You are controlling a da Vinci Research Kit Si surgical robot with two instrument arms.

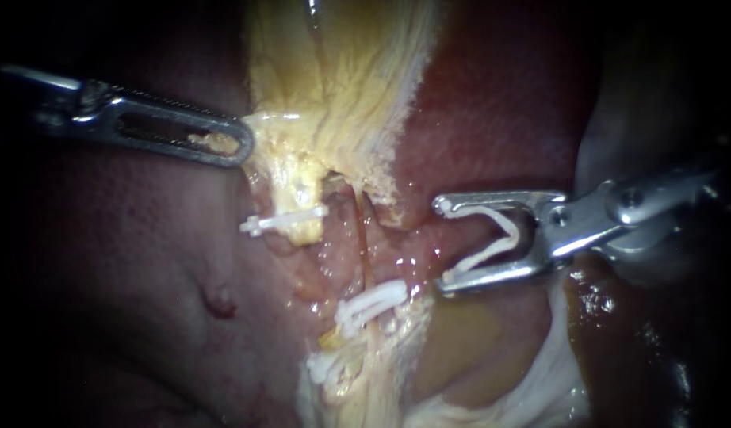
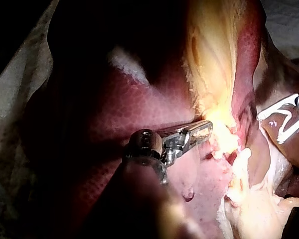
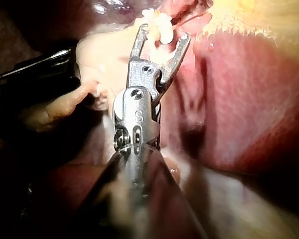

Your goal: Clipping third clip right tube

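Right of centre in the endoscope view, the right instrument comes in from the right. Its hand is spread wide but clamped on a loaded clip: white, V-open, one leg seated in each half. The clip's open end faces left toward the right tube, a thin reddish strand running down from the yellow tissue. The loaded clip sits just beside the tube, not around it and not touching.

- **Same tube, nearer:** a closed white lower clip crosses it.
- **Nearer still:** a white clip cluster; can't tell what it sits on.
- **Further left:** a closed left clip crosses the base of the yellow tissue.

The left instrument comes in from the left, hand closed on the yellow tissue's left edge, with tissue showing through its window. Dark red liver lies all around.
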